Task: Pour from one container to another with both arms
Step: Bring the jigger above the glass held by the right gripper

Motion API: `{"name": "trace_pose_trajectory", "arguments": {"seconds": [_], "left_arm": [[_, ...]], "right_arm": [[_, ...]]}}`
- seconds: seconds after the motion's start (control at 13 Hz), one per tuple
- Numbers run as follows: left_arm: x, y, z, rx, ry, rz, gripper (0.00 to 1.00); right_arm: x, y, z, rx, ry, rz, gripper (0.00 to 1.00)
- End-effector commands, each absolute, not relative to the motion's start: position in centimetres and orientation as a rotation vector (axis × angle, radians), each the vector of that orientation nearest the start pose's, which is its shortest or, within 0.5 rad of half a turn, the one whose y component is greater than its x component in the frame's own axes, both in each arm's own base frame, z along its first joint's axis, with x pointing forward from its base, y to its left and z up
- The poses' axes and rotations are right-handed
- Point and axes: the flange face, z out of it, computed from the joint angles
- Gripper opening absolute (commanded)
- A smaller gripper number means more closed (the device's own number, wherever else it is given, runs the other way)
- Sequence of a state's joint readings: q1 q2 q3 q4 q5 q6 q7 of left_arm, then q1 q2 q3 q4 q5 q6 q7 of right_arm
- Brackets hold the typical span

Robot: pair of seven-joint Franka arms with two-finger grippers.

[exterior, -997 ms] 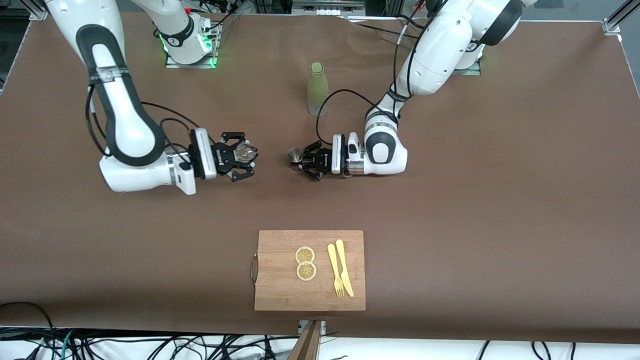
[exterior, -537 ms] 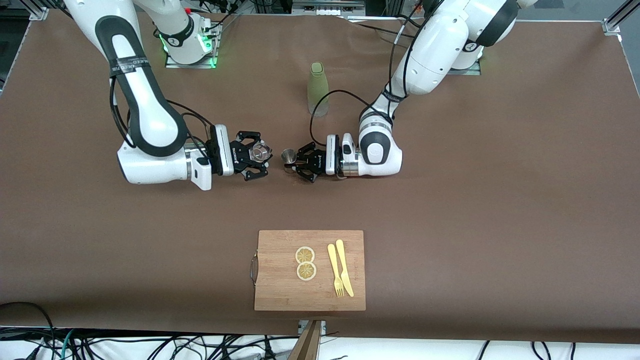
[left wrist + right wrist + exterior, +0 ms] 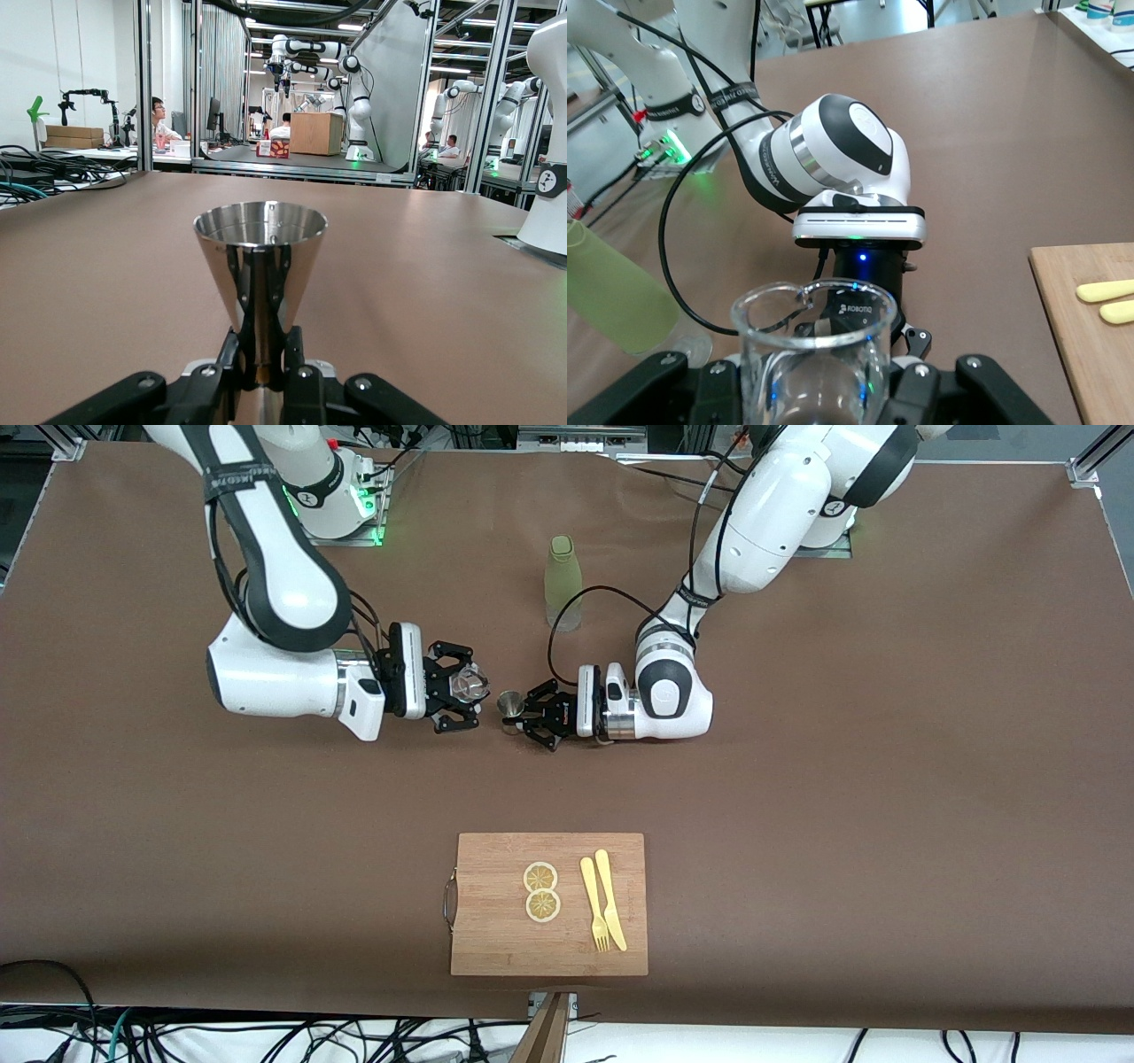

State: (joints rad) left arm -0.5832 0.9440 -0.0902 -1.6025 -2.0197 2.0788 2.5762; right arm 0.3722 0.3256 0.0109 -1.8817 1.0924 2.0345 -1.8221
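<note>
The right gripper [image 3: 462, 688] clasped the small clear glass cup [image 3: 469, 685] tipped partway forward beside the silver hourglass-shaped metal jigger [image 3: 509, 704] clamped in the left gripper [image 3: 523, 717], both over mid-tabletop; grasps done, further tilting and pouring remained.

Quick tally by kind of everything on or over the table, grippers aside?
Glass cup: 1
Metal jigger: 1
Green bottle: 1
Cutting board: 1
Lemon slices: 2
Yellow fork: 1
Yellow knife: 1
Total: 8
</note>
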Motion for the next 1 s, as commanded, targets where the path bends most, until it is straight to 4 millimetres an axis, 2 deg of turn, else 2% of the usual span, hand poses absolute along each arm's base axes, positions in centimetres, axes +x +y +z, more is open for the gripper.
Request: {"name": "trace_pose_trajectory", "arguments": {"seconds": [0.0, 0.38, 0.61, 0.92], "left_arm": [[51.0, -45.9, 8.3, 1.341, -1.254, 1.117, 0.00], [51.0, -45.8, 7.5, 1.347, -1.260, 1.117, 0.00], [51.2, -45.8, 7.1, 1.347, -1.261, 1.119, 0.00], [51.1, -45.7, 6.8, 1.344, -1.274, 1.126, 0.00]], "right_arm": [[54.4, 28.8, 37.0, -1.669, -1.669, -0.576, 0.03], [54.2, 29.9, 36.9, -1.747, -1.691, -0.596, 0.03], [53.5, 30.5, 35.8, -1.804, -1.697, -0.592, 0.03], [52.8, 31.4, 35.9, -1.866, -1.752, -0.564, 0.03]]}}
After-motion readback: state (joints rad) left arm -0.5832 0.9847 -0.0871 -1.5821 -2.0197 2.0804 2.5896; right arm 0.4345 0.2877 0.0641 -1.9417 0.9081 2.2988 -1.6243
